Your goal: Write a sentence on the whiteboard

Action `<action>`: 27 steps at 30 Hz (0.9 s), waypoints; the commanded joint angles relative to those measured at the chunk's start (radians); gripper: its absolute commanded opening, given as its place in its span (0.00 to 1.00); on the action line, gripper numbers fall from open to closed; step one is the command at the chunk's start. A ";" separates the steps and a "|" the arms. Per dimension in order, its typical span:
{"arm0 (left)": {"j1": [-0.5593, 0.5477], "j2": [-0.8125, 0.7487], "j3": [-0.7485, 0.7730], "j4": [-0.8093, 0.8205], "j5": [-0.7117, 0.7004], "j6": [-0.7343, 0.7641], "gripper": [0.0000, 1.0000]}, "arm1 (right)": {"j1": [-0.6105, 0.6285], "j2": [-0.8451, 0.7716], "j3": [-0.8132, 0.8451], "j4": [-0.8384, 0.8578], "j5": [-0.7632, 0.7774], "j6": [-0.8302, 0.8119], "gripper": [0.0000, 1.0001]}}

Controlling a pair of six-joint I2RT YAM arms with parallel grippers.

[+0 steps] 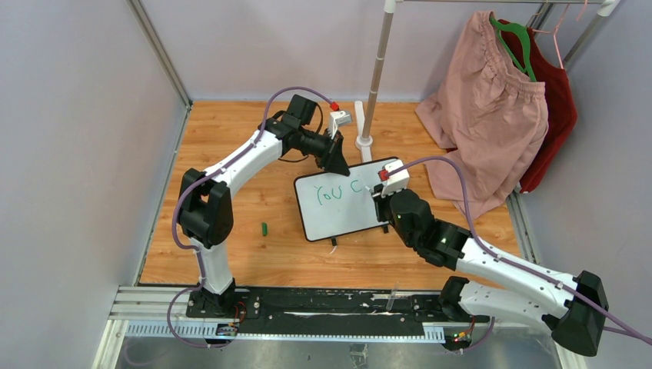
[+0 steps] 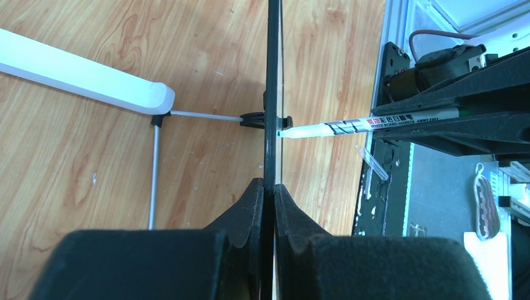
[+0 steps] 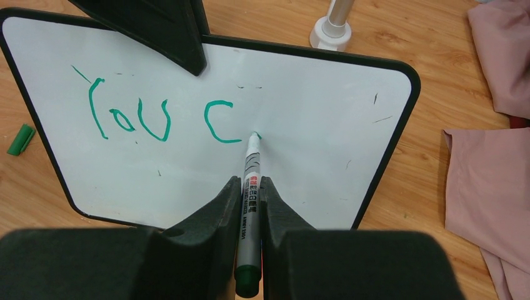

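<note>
The whiteboard [image 1: 342,211] stands tilted at the table's middle. Green writing on it reads "You C" [image 3: 159,119]. My left gripper [image 1: 336,161] is shut on the board's top edge; in the left wrist view the board's black frame [image 2: 272,94] runs edge-on between the closed jaws. My right gripper [image 3: 250,182] is shut on a green whiteboard marker [image 3: 250,187]. The marker's tip touches the board just right of the "C". The marker also shows in the left wrist view [image 2: 350,127], its tip against the board.
The green marker cap [image 1: 264,228] lies on the wooden table left of the board, also in the right wrist view [image 3: 20,139]. A white stand's pole and base [image 1: 364,141] sit behind the board. Pink [image 1: 492,115] and red garments hang at the back right.
</note>
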 commanded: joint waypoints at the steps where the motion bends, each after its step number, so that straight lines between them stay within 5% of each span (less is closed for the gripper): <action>1: -0.006 -0.032 -0.015 -0.015 -0.004 0.000 0.00 | -0.014 0.008 0.031 0.050 -0.014 -0.007 0.00; 27: -0.006 -0.035 -0.016 -0.015 -0.005 -0.001 0.00 | -0.030 -0.015 0.007 -0.066 -0.013 0.008 0.00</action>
